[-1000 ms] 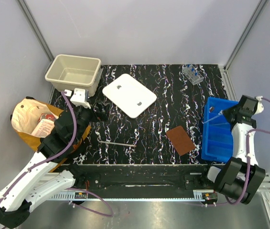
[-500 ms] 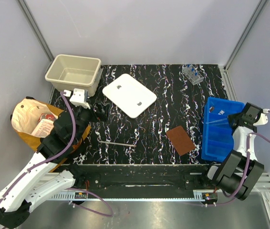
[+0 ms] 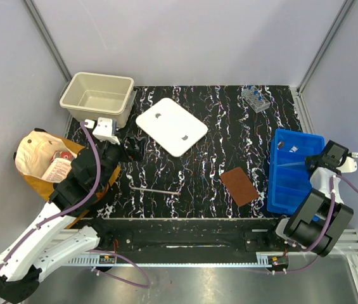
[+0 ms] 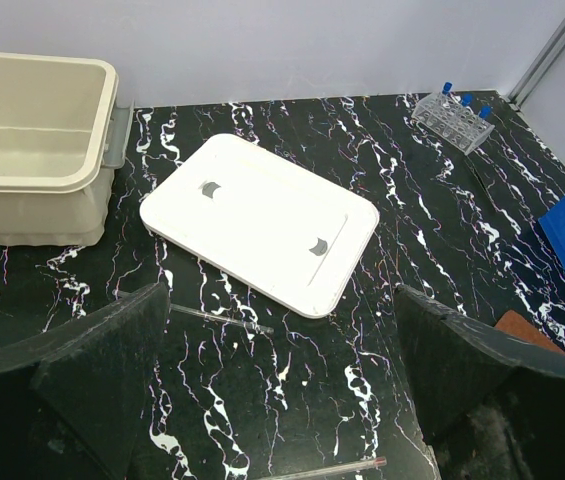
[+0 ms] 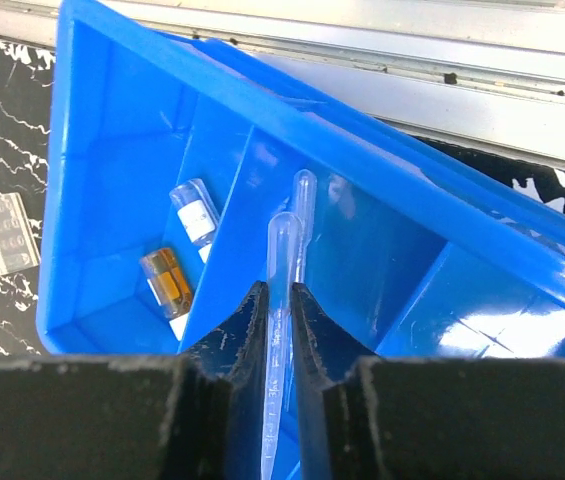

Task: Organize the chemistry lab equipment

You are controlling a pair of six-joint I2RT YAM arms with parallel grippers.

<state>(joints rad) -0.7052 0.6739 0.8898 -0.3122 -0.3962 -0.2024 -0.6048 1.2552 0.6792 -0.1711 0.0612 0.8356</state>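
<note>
**Pipette should land in a compartment, not across the divider**

Your right tool (image 5: 279,300) is closed narrow on a clear plastic pipette (image 5: 282,250), pinching it along the stem. It hangs over the blue divided bin (image 5: 102,140), which sits at the right edge of the counter toward the near right corner.

The pipette's free end is over the middle compartment, clear of the divider wall. Beyond that wall lie a white-labelled vial (image 5: 194,212) and an amber vial (image 5: 162,277). Let go here and the pipette should drop into the middle compartment, beside the vials' one. It looks light and springy, so a drop from height could also bounce it over the bin wall and off the right edge.

A second clear tube shows just beside it. You cannot tell whether that is another pipette or a reflection, so don't press down onto it. Go too low and the fingers (image 5: 232,350) may catch the wall and shove the bin.

Your left tool (image 4: 280,300) stands wide and empty near the left edge, facing the white lid (image 4: 262,222). A thin rod (image 3: 156,190) toward the near edge and the tube rack (image 3: 255,99) at the far right corner are not yet put away.
</note>
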